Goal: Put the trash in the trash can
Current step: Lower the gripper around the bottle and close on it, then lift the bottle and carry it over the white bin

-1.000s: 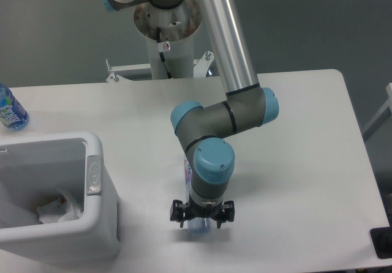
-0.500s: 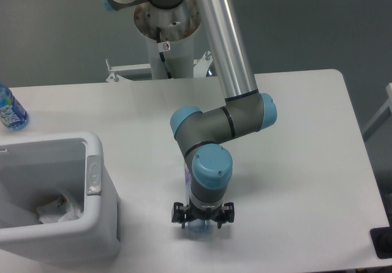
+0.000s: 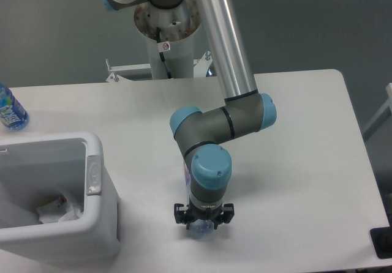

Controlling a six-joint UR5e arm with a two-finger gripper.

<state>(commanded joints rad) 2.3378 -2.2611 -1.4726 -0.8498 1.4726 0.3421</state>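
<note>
Hand (image 3: 203, 225) over flattened bottle (image 3: 197, 230); crumpled wrapper (image 3: 58, 212) inside trash can (image 3: 92, 144).

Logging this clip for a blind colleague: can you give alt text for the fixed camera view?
The arm's tool is down over a flattened clear bottle lying on the white table. Left stands the white trash can holding a crumpled wrapper; an upright bottle stands far left.

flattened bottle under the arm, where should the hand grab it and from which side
Across its narrow width, from straight above. The flattened bottle lies flat on the table, its length running toward the arm's base, so only a top-down approach gets fingers either side. The hand is already over its near end, hiding most of it; whether it has closed cannot be told.
</note>
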